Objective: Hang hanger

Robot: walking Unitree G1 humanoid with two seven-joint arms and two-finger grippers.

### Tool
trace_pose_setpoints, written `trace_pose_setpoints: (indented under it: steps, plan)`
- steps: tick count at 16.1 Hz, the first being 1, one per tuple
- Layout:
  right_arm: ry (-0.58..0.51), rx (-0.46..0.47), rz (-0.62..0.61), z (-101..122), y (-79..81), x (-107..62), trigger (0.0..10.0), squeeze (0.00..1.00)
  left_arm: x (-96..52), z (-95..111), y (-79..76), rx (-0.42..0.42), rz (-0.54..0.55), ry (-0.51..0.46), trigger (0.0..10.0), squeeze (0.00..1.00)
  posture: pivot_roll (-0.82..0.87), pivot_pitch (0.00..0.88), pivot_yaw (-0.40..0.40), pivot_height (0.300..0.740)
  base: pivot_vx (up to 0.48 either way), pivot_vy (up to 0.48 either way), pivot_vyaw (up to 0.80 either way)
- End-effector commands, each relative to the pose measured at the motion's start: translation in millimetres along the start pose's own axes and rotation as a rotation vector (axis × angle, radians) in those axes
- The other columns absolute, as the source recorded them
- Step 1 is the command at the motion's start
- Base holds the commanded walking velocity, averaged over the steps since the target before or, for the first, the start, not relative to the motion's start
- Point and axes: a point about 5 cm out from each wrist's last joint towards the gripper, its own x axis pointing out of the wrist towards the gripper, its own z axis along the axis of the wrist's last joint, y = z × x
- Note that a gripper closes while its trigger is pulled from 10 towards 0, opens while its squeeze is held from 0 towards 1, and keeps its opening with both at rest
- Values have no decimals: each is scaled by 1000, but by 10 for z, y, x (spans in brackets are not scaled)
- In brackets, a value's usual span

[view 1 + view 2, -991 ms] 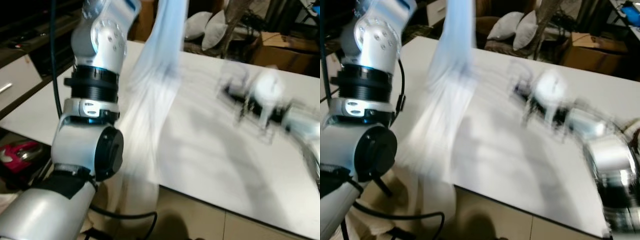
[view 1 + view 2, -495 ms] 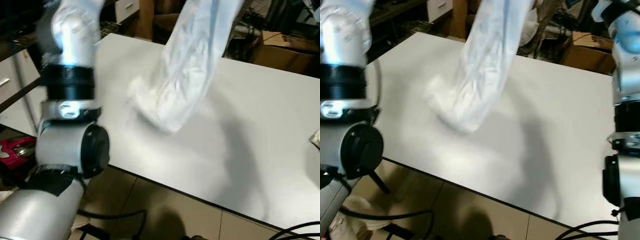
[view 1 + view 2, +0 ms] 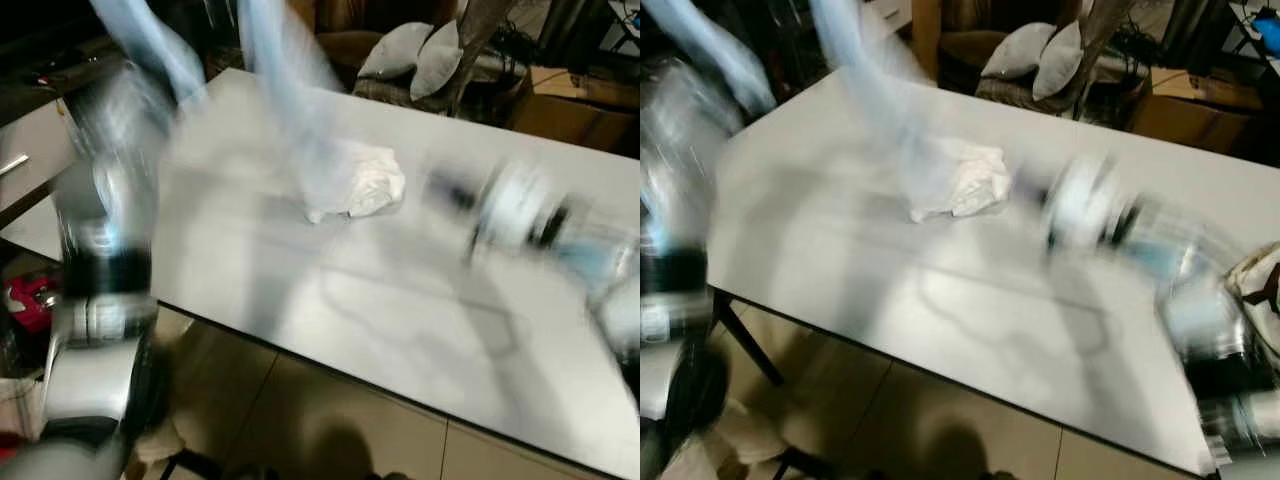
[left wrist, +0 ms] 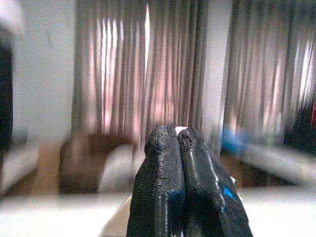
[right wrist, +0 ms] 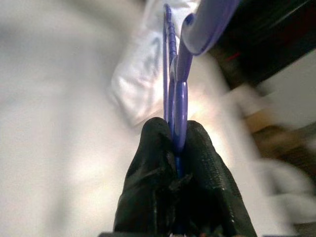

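A white garment [image 3: 355, 185] trails down from the upper left, and its lower end lies bunched on the white table [image 3: 400, 310]. In the right wrist view my right gripper [image 5: 174, 129] is shut on a blue plastic hanger [image 5: 180, 74], just beside the bunched cloth [image 5: 138, 74]. The eye views show that arm [image 3: 515, 205] as a blur over the table, right of the garment. My left arm [image 3: 105, 250] rises at the left, blurred. My left gripper [image 4: 177, 134] has its fingers pressed together, with a sliver of white fabric at the tips.
Two grey pillows [image 3: 420, 55] and a cardboard box [image 3: 570, 100] sit beyond the table's far edge. A red object [image 3: 25, 300] lies low at the left. A bag [image 3: 1260, 280] rests at the table's right end. Tiled floor runs along the near edge.
The garment, held high half a second ago, now droops with its end bunched on the table. My right arm has swung back down over the table. Both arms are blurred by motion.
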Motion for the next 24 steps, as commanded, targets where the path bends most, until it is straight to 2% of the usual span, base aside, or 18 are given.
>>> trace_pose_setpoints:
  steps: [1,4,5,7,8,9,12,13,15,16,17,18,19,20,21,22,23,24]
  plan:
    - [9,27,129,49,146,-96,10000,0,-78,-311,-119,104,-43,163,10000,0,-30,0,-2,740,0,0,0]
    - [48,92,261,54,302,-304,10000,0,-249,-724,-235,128,-60,320,10000,0,-30,0,5,740,0,0,0]
    - [75,84,283,71,282,-390,10000,0,-291,-805,-271,130,-73,356,10000,0,-30,0,9,740,0,0,0]
    - [185,59,387,151,210,-697,10000,0,-428,-1033,-301,202,-113,478,10000,0,-31,0,17,740,0,0,0]
    - [223,65,405,181,165,-808,10000,0,-481,-1083,-297,200,-131,513,10000,584,-31,0,18,740,0,0,0]
    - [258,68,400,208,96,-907,10000,0,-519,-1088,-303,161,-159,527,10000,1000,-32,0,20,740,0,0,0]
    - [335,64,315,249,-146,-1148,10000,0,-553,-922,-366,105,-297,520,10000,1000,-32,0,20,740,0,0,0]
    - [345,61,255,275,-255,-1214,10000,0,-569,-828,-409,130,-406,525,10000,1000,-28,0,16,740,0,0,0]
    - [414,40,152,257,-399,-1310,10000,0,-695,-671,-435,261,-650,603,10000,1000,-26,0,14,740,0,0,0]
    - [413,37,108,263,-444,-1322,10000,0,-736,-598,-415,289,-712,630,10000,1000,-26,0,13,740,0,0,0]
    - [396,44,72,268,-469,-1314,10000,0,-721,-531,-384,293,-711,627,10000,1000,-26,0,14,740,0,0,0]
    - [366,66,-54,217,-492,-1215,10000,0,-598,-232,-268,284,-676,540,10000,1000,-24,0,13,740,0,0,0]
    - [368,77,-76,196,-485,-1188,10000,0,-569,-168,-246,281,-668,513,10000,1000,-24,0,13,740,0,0,0]
    - [345,116,-121,159,-447,-1111,10000,0,-480,-36,-187,305,-618,425,10000,1000,-24,0,13,740,0,0,0]
    - [314,190,-239,98,-421,-1004,10000,0,-298,98,-78,346,-427,317,10000,482,-21,0,15,740,0,0,0]
    - [307,282,-365,34,-407,-918,10000,0,-178,150,2,359,-258,253,10000,0,-20,1,18,740,0,0,0]
    - [284,424,-545,-43,-339,-782,10000,0,-110,56,45,258,-68,210,10000,0,-17,4,23,740,0,0,0]
    - [226,451,-634,5,-237,-673,10000,0,-131,-100,-14,141,8,209,10000,0,-20,4,28,740,0,0,0]
